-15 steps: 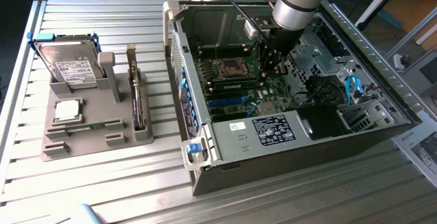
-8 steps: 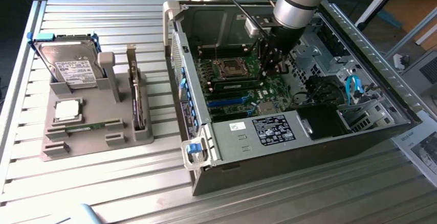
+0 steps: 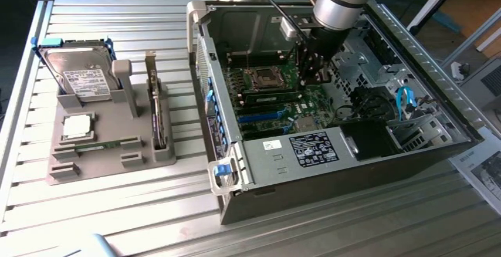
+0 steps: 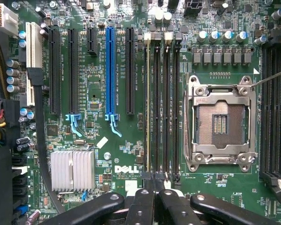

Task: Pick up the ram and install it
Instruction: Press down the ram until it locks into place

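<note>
A thin green ram stick [image 3: 100,146] stands on its long edge in the grey holder [image 3: 149,158] at the exterior view's left, far from the arm. My gripper [image 3: 311,76] reaches down into the open computer case [image 3: 313,151], just above the motherboard [image 3: 274,107]. In the wrist view the gripper [image 4: 155,186] is shut, its fingertips pressed together over the near end of the long memory slots [image 4: 163,108]. Nothing shows between the fingers. The outermost slot [image 4: 147,108] has a pale yellowish line along it; I cannot tell whether a stick sits in it. The processor socket [image 4: 220,123] beside the slots is empty.
The holder also carries a hard drive [image 3: 78,75], a square silver processor chip [image 3: 77,127] and an upright expansion card [image 3: 159,113]. Case walls, a drive cage [image 3: 368,46] and blue cables [image 3: 403,101] hem in the arm. A heatsink [image 4: 72,169] and expansion slots [image 4: 110,70] lie beside the memory slots.
</note>
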{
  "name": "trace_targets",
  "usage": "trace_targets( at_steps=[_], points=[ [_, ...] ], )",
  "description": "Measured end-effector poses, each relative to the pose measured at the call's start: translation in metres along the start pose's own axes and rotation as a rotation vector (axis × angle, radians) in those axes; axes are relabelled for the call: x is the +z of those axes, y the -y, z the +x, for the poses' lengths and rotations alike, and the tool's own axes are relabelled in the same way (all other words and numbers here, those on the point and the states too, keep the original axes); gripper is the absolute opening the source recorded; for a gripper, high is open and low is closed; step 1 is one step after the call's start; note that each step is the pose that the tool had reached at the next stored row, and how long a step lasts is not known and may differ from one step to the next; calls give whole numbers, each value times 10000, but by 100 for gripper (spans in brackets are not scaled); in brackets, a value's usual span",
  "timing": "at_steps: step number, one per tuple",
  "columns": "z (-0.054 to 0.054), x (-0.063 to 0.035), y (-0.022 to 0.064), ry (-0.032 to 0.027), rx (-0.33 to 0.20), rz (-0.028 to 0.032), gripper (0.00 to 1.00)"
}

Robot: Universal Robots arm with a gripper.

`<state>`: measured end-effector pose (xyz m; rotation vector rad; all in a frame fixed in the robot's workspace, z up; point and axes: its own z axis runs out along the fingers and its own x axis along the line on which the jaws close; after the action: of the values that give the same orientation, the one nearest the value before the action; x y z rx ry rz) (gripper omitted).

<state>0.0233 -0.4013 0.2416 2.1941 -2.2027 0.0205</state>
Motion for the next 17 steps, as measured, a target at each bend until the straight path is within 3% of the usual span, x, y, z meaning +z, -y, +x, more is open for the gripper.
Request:
trace_targets(
  at_steps=[9,12,17],
  points=[
    [0,4,-202,2,2,45,10],
    [0,5,-348,2,4,94,10],
    [1,8,-513,3,5,163,10]
  ],
)
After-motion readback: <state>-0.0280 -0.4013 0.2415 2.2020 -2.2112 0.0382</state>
